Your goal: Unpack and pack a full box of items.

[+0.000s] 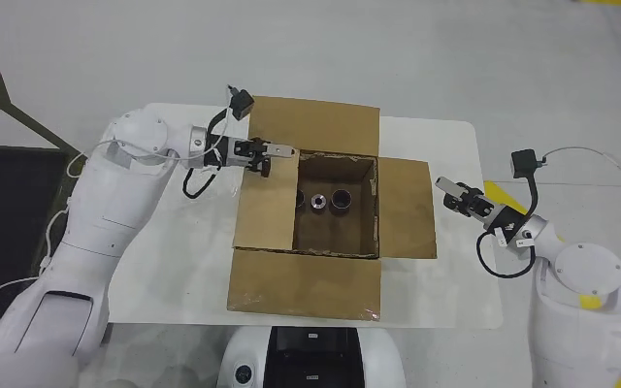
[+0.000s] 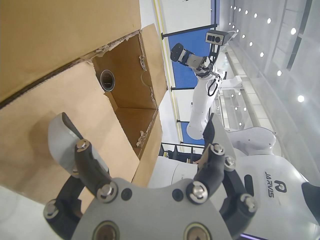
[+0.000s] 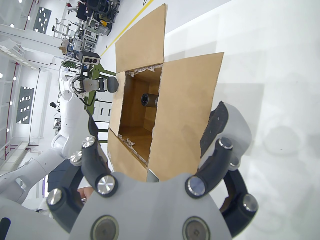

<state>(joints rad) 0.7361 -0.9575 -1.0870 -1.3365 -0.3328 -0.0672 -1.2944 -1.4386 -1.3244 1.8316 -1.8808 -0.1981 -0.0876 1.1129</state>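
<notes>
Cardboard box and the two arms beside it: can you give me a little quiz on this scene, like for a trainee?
1. True or false: the flaps of the box are closed.
2. How many cans stand inside it? A one, B three, C five.
3. Which is nearer the opening of the box, the left pincer or the right pincer?
Key: 1 false; 2 B; 3 left.
</notes>
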